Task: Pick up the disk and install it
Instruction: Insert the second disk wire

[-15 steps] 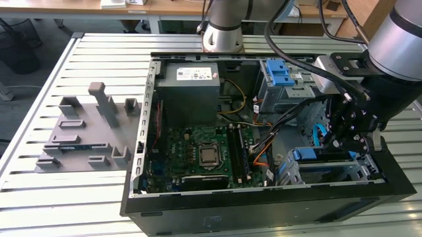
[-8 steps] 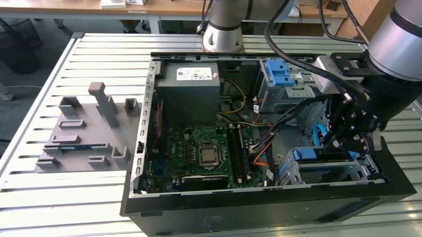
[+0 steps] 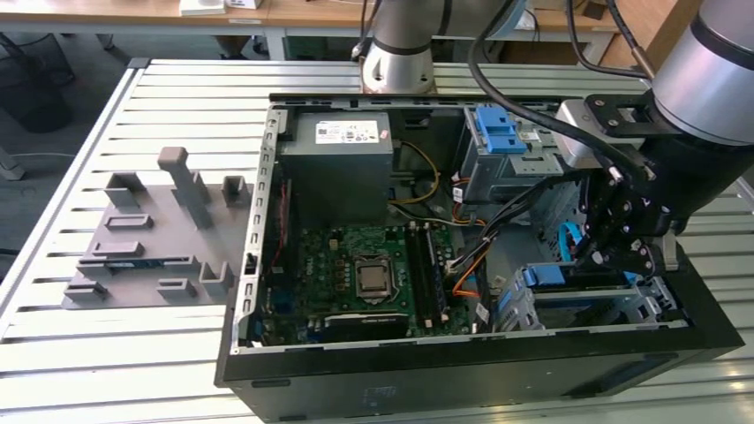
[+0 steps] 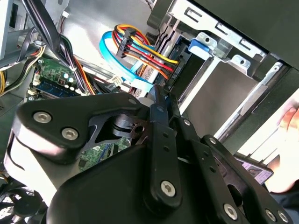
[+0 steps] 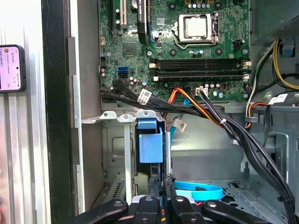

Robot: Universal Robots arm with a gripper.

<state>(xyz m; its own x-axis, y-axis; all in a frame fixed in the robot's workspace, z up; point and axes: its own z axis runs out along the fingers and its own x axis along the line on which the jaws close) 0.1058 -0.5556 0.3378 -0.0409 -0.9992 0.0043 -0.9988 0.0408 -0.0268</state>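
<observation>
**Q:** Disk (image 5: 150,145): where is it?

**A:** Start with the room. Wooden desks (image 3: 306,11) run along the back. In front of them stands a table (image 3: 71,353) of pale metal slats. A black computer case (image 3: 471,380) lies open on it. Beside the case, toward the exterior view's left, is a grey fixture plate (image 3: 154,238) with upright blocks.

**Q:** And inside the case?

**A:** A green motherboard (image 3: 365,265) covers the floor of the case, with a grey power supply (image 3: 342,150) behind it. Toward the exterior view's right are metal drive bays. The disk sits on edge in the lower bay (image 3: 637,309), and its blue plastic end shows between the bay's metal walls.

**Q:** Where is the arm?

**A:** It reaches down from the exterior view's upper right. The gripper (image 3: 606,256) hangs just above the disk's blue end. In the first wrist view the gripper (image 5: 161,179) lines up with that blue piece. Its fingers are pressed close together, and I see nothing pinched between them.

**Q:** Anything smaller nearby?

**A:** A light-blue flat cable (image 5: 205,191) curls just beside the fingertips. Orange, red and black wires cross above the bay. A phone (image 5: 10,67) lies on the slats outside the case wall.
</observation>
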